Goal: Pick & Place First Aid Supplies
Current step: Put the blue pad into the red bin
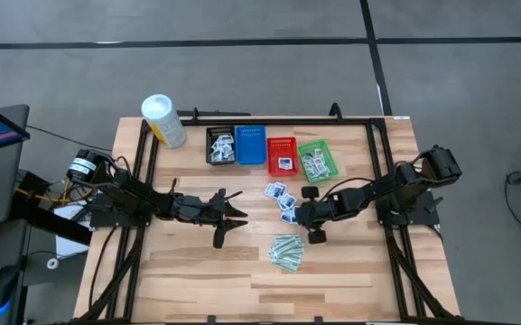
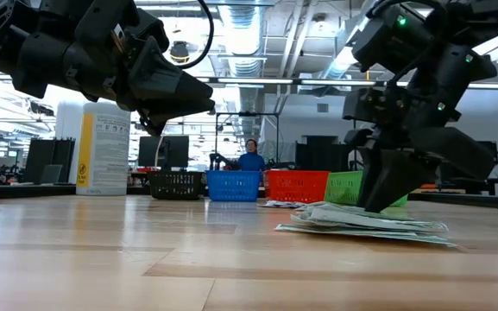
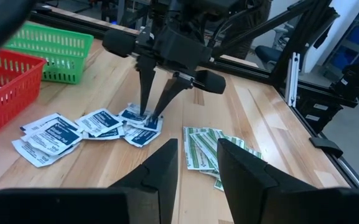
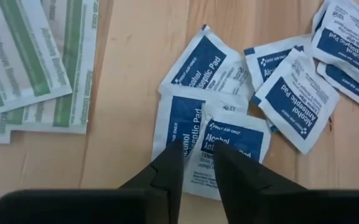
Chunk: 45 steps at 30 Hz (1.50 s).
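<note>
The right gripper (image 4: 196,163) was lowered onto a cluster of blue-printed white packets (image 1: 280,199) lying on the table (image 1: 188,280) in front of the red basket (image 1: 283,155) and green basket (image 1: 318,161). Its fingers were narrowed around the edge of one antiseptic packet (image 4: 229,152), with a small gap left between the tips; whether the packet was gripped could not be told. A pile of pale-green strips (image 1: 286,253) lay just beside the packets, nearer the table's front edge. More packets were seen inside the black basket (image 1: 219,146), red basket and green basket. The left gripper (image 1: 231,217) was held above bare wood, well apart from the supplies, its fingers parted and empty.
</note>
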Tool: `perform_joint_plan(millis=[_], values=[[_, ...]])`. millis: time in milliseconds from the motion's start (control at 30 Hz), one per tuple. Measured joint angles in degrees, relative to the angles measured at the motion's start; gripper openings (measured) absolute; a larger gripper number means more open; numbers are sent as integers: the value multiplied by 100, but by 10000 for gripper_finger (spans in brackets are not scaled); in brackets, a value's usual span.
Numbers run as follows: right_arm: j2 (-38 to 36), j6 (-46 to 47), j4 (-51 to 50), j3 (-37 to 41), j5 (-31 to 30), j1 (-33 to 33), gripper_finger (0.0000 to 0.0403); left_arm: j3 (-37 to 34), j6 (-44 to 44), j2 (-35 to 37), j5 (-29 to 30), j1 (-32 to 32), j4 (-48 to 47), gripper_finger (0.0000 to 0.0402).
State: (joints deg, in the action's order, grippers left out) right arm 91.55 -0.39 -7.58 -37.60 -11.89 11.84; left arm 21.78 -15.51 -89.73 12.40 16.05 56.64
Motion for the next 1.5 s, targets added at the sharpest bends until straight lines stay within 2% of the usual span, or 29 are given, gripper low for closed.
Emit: perform_joint_plan(millis=[467,667,867,1167,1500], values=[[-40,-21,-2,7,1,-2,3,0,2,0,0,1,0,112],[-44,-114,9,7,-25,-2,3,0,2,0,0,0,0,112],[-46,-170,-54,-33,-369,1,3,0,2,0,0,0,0,112],[-54,-168,-1109,-869,-390,95,1,0,22,0,0,1,0,112],[-55,-257,-1270,-1102,-677,393,1,0,22,0,2,2,0,112]])
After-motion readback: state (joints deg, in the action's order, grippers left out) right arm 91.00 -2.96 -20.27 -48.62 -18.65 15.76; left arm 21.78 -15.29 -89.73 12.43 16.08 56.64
